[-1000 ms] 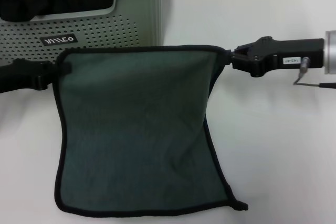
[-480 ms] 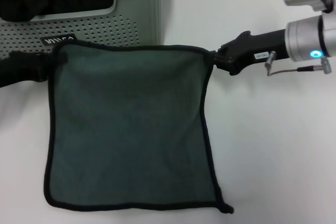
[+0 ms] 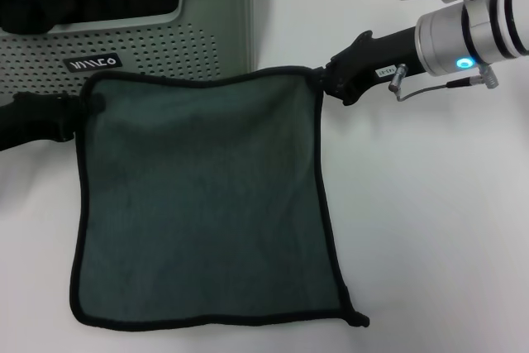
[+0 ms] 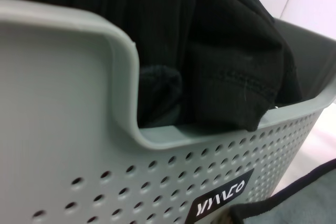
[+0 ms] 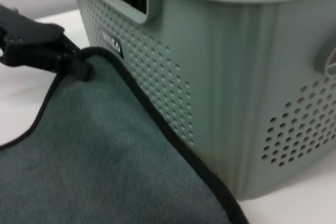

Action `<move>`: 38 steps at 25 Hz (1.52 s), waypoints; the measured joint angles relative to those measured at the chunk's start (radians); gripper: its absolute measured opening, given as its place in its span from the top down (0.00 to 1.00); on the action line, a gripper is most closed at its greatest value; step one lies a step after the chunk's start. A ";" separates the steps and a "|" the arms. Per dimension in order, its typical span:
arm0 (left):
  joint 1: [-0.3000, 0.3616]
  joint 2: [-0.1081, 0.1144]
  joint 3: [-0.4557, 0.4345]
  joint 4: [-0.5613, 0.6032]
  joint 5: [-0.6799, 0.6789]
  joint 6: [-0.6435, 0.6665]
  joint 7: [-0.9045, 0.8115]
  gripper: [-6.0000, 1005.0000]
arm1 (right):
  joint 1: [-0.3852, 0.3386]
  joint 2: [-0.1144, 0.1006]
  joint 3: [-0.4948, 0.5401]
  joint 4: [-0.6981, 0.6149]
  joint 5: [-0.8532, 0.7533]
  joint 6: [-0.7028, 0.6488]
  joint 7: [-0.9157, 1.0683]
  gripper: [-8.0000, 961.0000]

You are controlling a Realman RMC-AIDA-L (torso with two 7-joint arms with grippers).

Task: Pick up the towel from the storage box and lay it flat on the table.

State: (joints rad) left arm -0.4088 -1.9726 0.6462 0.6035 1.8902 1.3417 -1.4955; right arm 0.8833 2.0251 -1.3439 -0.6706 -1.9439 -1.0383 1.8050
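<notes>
Towel (image 3: pixel 202 204) spread teal side up on the white desk (image 3: pixel 430 229), just in front of the storage box (image 3: pixel 157 43); black edging runs round all four sides. Far edge lies close along the box's perforated front wall, near edge close to the lower border of the head view, with a small dark tab at the near right corner.

Left side: left gripper (image 3: pixel 87 109) comes in low over the desk from the robot's left, black, fingers closed on the towel's far left corner. Right wrist view shows the same gripper (image 5: pixel 79 66) pinching that corner beside the box's small black label (image 5: pixel 113 44).

Middle: box sits at the back left of the desk, grey-green, rows of round holes, rounded rim cutout. Black fabric (image 4: pixel 226 61) is heaped inside and one fold hangs over the rim in the left wrist view. Towel edge (image 4: pixel 294 195) shows just below the label there.

Right side: right gripper (image 3: pixel 324 82) reaches in from the robot's right, angled down toward the towel's far right corner, fingers closed on it. Silver arm section behind it carries a lit blue-green light (image 3: pixel 464 63). Desk to the right of the towel is bare white surface.
</notes>
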 joint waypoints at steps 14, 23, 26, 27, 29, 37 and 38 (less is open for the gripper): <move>0.002 -0.009 -0.011 -0.018 -0.035 0.000 0.033 0.96 | -0.022 0.001 -0.039 -0.053 -0.062 0.063 0.081 0.97; 0.023 -0.001 -0.014 -0.035 -0.092 0.000 0.032 0.83 | -0.117 0.002 -0.062 -0.202 -0.131 0.112 0.154 0.73; 0.042 0.007 -0.014 -0.029 -0.114 0.019 0.034 0.72 | -0.168 0.003 -0.070 -0.277 -0.127 0.106 0.155 0.63; 0.051 0.012 -0.014 -0.029 -0.126 0.037 0.037 0.68 | -0.202 0.003 -0.074 -0.323 -0.121 0.093 0.155 0.59; 0.079 0.029 -0.014 -0.028 -0.173 0.122 0.066 0.61 | -0.273 0.002 -0.080 -0.417 -0.091 0.055 0.139 0.52; 0.183 0.010 0.001 -0.046 -0.301 0.595 0.535 0.38 | -0.600 -0.002 -0.086 -0.609 0.365 -0.339 -0.338 0.28; 0.182 0.007 0.016 -0.053 -0.285 0.614 0.548 0.38 | -0.618 -0.002 -0.087 -0.591 0.418 -0.394 -0.376 0.25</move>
State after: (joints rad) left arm -0.2268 -1.9659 0.6619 0.5503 1.6056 1.9561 -0.9479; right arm 0.2649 2.0234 -1.4308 -1.2619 -1.5260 -1.4320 1.4286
